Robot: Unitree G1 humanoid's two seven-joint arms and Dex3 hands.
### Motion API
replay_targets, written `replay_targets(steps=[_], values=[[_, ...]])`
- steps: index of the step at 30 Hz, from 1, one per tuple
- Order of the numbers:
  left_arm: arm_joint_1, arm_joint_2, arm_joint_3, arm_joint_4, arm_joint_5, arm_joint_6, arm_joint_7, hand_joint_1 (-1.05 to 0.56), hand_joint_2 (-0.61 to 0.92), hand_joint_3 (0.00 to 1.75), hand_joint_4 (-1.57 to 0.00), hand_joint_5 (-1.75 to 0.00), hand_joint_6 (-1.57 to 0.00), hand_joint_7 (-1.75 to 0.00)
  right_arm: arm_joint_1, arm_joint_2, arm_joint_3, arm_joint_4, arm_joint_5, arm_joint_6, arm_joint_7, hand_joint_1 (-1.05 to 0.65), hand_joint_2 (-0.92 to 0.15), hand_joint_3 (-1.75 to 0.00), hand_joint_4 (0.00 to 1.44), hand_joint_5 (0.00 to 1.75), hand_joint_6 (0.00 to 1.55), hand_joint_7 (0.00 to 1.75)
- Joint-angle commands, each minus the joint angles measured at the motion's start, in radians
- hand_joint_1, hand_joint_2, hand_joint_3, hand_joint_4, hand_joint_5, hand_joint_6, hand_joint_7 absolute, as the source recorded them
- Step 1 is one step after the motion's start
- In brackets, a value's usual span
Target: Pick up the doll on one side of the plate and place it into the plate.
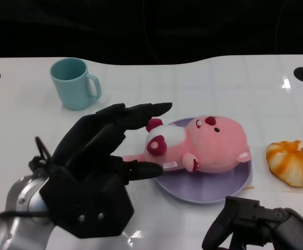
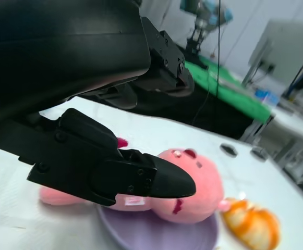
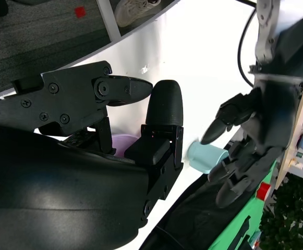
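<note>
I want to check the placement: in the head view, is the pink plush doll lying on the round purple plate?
Yes, the pink plush doll lies across the round purple plate, with its tail and a foot reaching past the rim.

No readable text, labels or numbers.

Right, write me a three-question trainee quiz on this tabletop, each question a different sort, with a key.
1. True or false: the pink doll lies on the purple plate.
2. What stands beyond the left hand? A) teal mug B) bottle C) bowl
3. Fill in: beside the plate, on the right hand's side, lies an ____-and-white object.

Key: 1 true; 2 A; 3 orange.
</note>
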Motion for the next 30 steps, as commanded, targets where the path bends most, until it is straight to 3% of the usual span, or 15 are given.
replay_targets(steps=[1, 4, 5, 6, 7, 8, 9, 15, 22, 26, 30], values=[[0.063, -0.040, 0.052, -0.032, -0.109, -0.027, 0.022, -0.36, 0.92, 0.14, -0.40, -0.96, -0.70, -0.24, 0.000, -0.011, -0.008, 0.002, 0.007, -0.011, 0.003, -0.27, -0.92, -0.31, 0.70, 1.56, 0.62, 1.27], [0.132, -0.107, 0.089, -0.077, -0.256, 0.001, 0.016, -0.21, 0.91, 0.14, -0.47, -1.05, -0.79, -0.30, -0.001, -0.011, -0.007, -0.004, 0.005, -0.001, 0.004, -0.26, -0.92, -0.31, 0.69, 1.55, 0.61, 1.27], [0.152, -0.125, 0.098, -0.092, -0.290, 0.010, 0.020, -0.16, 0.85, 0.32, -0.55, -1.06, -0.83, -0.37, -0.002, -0.011, -0.007, -0.004, 0.006, -0.001, 0.004, -0.25, -0.92, -0.31, 0.69, 1.55, 0.61, 1.27], [0.173, -0.142, 0.105, -0.110, -0.319, 0.027, 0.025, -0.13, 0.68, 0.68, -0.62, -1.06, -0.84, -0.46, -0.002, -0.010, -0.007, -0.003, 0.008, -0.002, 0.004, -0.25, -0.92, -0.31, 0.69, 1.55, 0.61, 1.27], [0.201, -0.162, 0.112, -0.140, -0.354, 0.058, 0.030, -0.12, 0.61, 0.84, -0.65, -1.07, -0.85, -0.51, -0.002, -0.009, -0.007, -0.001, 0.009, -0.006, 0.005, -0.25, -0.92, -0.31, 0.69, 1.55, 0.61, 1.27], [0.223, -0.175, 0.118, -0.166, -0.385, 0.088, 0.030, -0.11, 0.57, 0.98, -0.71, -1.13, -0.84, -0.66, -0.002, -0.009, -0.007, 0.000, 0.008, -0.007, 0.005, -0.26, -0.92, -0.31, 0.69, 1.55, 0.61, 1.27], [0.246, -0.188, 0.125, -0.196, -0.424, 0.128, 0.029, -0.11, 0.55, 1.03, -0.74, -1.17, -0.82, -0.77, -0.003, -0.009, -0.007, -0.001, 0.008, -0.006, 0.004, -0.26, -0.92, -0.31, 0.69, 1.55, 0.61, 1.27], [0.361, -0.210, 0.151, -0.370, -0.592, 0.335, 0.025, -0.14, 0.52, 1.21, -0.83, -1.41, -0.83, -1.09, -0.006, -0.008, -0.001, -0.008, 0.006, 0.002, 0.004, -0.26, -0.92, -0.31, 0.70, 1.56, 0.61, 1.27], [0.445, -0.127, 0.226, -0.540, -0.759, 0.567, 0.007, -0.11, 0.47, 1.38, -0.90, -1.73, -0.80, -1.55, -0.007, -0.006, -0.004, -0.008, 0.011, 0.005, 0.004, -0.26, -0.92, -0.32, 0.70, 1.56, 0.61, 1.27], [0.489, -0.094, 0.254, -0.608, -0.846, 0.682, 0.020, -0.11, 0.44, 1.39, -0.94, -1.75, -0.79, -1.61, -0.008, -0.006, -0.012, -0.009, 0.018, 0.010, 0.006, -0.26, -0.92, -0.32, 0.69, 1.56, 0.61, 1.27], [0.530, -0.109, 0.248, -0.593, -0.902, 0.717, 0.022, -0.11, 0.41, 1.43, -0.95, -1.75, -0.80, -1.65, -0.012, -0.010, -0.026, 0.000, 0.029, 0.005, 0.009, -0.26, -0.92, -0.31, 0.69, 1.56, 0.61, 1.27]])
